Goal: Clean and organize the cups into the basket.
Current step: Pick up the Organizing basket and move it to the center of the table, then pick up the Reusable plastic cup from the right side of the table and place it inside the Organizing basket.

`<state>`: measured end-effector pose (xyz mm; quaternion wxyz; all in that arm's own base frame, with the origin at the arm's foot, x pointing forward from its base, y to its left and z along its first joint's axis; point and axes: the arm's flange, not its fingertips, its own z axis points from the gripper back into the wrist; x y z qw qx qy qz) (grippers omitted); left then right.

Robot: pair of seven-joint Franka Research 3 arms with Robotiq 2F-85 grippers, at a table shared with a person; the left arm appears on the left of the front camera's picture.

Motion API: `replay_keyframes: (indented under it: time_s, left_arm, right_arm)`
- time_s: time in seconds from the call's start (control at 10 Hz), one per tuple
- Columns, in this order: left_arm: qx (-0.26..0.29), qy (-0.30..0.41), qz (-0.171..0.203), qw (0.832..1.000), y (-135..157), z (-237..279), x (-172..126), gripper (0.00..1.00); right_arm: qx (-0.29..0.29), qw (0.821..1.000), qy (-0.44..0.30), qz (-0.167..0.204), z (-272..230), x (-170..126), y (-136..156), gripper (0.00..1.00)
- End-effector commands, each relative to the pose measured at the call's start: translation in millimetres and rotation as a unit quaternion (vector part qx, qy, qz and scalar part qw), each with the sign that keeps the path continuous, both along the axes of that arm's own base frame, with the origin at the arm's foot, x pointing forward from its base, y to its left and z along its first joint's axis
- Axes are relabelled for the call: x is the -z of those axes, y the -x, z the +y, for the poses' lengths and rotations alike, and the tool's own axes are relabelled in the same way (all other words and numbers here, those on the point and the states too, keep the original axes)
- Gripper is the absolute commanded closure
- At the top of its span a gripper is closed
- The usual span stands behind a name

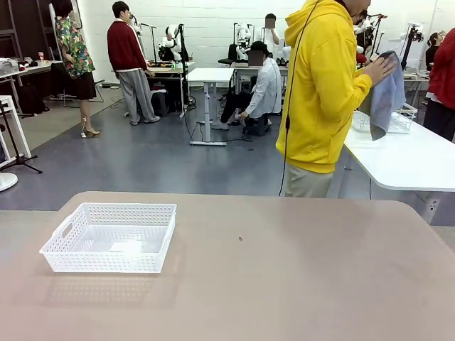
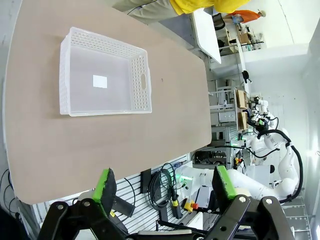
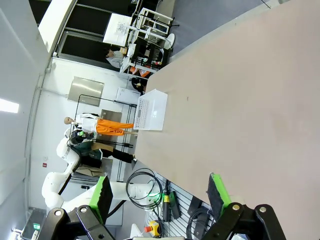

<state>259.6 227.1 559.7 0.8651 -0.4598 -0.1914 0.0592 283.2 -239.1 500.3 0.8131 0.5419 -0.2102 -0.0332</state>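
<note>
Basket (image 1: 99, 261): white, mesh-sided, sitting flat on the tan table (image 1: 298, 284), on my left half, toward the far edge.
Basket floor: I see one small white label (image 1: 128, 247) on it.
Basket handles: cut-outs in the short walls; one faces the middle of the table in the left wrist view.
Basket vs left gripper (image 2: 164, 182): the basket (image 2: 142, 82) lies well ahead of the fingers and off to one side, with a wide stretch of bare tabletop between. No contact.
Left gripper state: green pads (image 2: 105, 181) spread wide; I read it as fully open, hanging back past the table edge.
Basket vs right gripper (image 3: 160, 187): the basket (image 3: 151, 110) is small and far off across the table, well apart.
Right gripper state: fingers wide apart, open, also back at the table edge.
Person (image 1: 320, 92): yellow hoodie, standing beyond the far edge, turned toward a white side table (image 1: 412, 160).
Person's hand (image 1: 377, 69): pressed into a grey-blue cloth (image 1: 387, 96); I cannot tell what, if anything, is inside it.
</note>
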Motion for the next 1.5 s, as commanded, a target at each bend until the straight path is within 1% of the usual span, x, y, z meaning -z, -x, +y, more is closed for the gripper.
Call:
replay_keyframes:
  time_s: [0.0, 1.4]
  left_arm:
    - [0.001, 0.003, -0.004, 1.000, 1.1, 0.8, -0.6, 0.00]
    - [0.001, 0.003, -0.004, 1.000, 1.1, 0.8, -0.6, 0.00]
  right_arm:
    - [0.002, 1.000, 0.000, -0.001, -0.6, 1.2, -1.1, 0.00]
    - [0.002, 1.000, 0.000, -0.001, -0.6, 1.2, -1.1, 0.00]
